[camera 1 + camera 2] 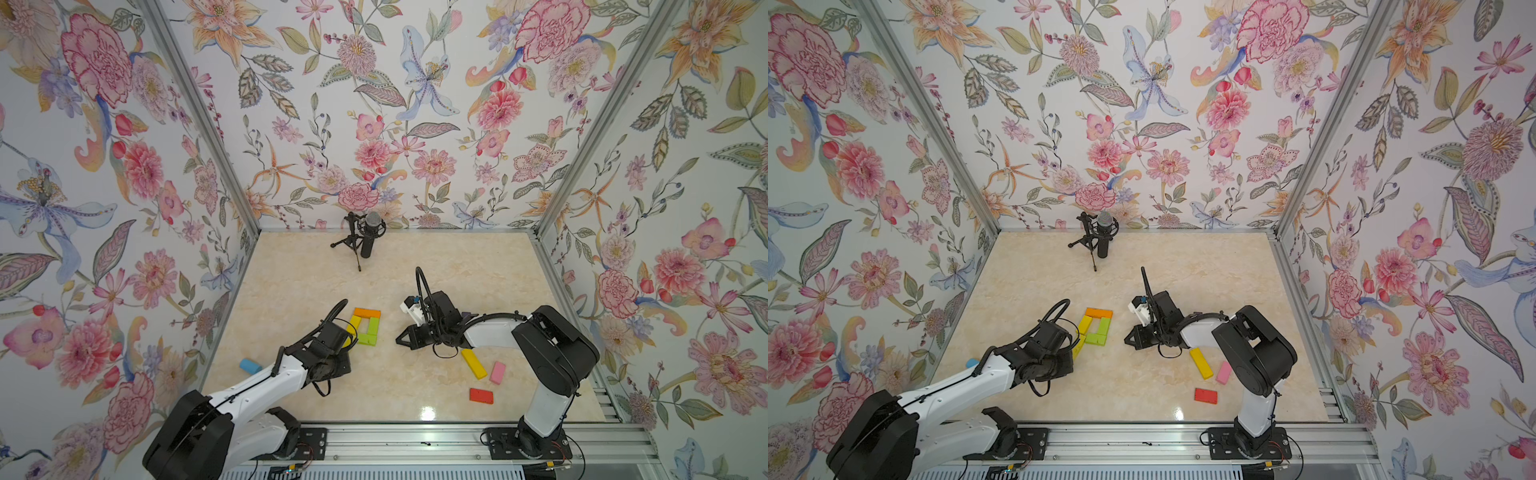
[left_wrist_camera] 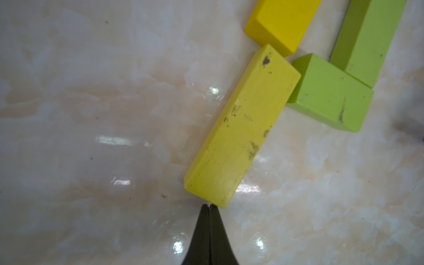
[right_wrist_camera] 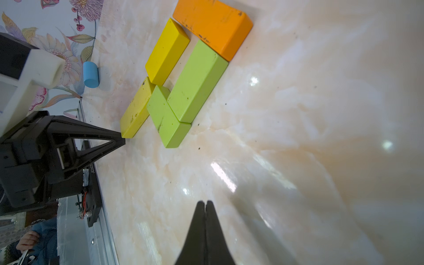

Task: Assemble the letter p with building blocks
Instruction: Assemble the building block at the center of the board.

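The building blocks form an open loop in both top views: an orange block [image 1: 367, 312] on the far side, a yellow block [image 1: 354, 322] on the left, a long lime block [image 1: 372, 325] on the right and a short lime block [image 1: 367, 339] on the near side. A pale yellow block [image 2: 243, 128] slants off the loop's near left corner. My left gripper [image 2: 208, 205] is shut and its tips touch that block's near end. My right gripper [image 3: 205, 202] is shut on nothing and hovers over bare table right of the loop [image 1: 398, 340].
A long yellow block [image 1: 473, 363], a pink block [image 1: 497, 372] and a red block [image 1: 481, 395] lie loose at the front right, beside the right arm. A blue cylinder [image 1: 250, 366] rests by the left wall. A microphone on a tripod [image 1: 368, 237] stands at the back.
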Tool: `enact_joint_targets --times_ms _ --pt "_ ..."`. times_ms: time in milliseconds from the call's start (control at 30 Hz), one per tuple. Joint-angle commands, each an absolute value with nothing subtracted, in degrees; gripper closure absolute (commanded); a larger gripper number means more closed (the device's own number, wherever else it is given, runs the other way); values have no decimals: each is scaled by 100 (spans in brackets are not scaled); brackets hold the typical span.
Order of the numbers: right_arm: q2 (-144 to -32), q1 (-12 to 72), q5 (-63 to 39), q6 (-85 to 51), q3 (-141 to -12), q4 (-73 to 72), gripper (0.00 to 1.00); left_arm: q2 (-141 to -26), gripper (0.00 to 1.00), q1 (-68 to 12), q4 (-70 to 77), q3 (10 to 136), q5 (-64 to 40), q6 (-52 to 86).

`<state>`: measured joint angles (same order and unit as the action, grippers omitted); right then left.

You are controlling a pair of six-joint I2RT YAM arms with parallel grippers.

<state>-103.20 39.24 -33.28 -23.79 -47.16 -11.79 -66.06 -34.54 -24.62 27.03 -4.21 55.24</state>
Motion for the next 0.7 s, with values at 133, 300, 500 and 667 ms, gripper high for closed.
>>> enact_joint_targets --times_ms 133,300,500,667 --pt "-10389 3911 -3401 -2404 -4623 -1230 100 -6802 100 -3570 -2300 2795 -457 5436" --pt "-10380 3911 -3392 -2400 -4611 -1230 100 -6855 100 -3571 -2253 2802 -439 5397" --pt "-10407 3911 -3393 -2406 -4606 -1247 100 -6880 100 -3569 -2093 2786 -566 5379" --pt "-10420 3911 -3410 -2410 -4622 -1246 100 -6839 100 -3568 -2065 2821 -621 5353"
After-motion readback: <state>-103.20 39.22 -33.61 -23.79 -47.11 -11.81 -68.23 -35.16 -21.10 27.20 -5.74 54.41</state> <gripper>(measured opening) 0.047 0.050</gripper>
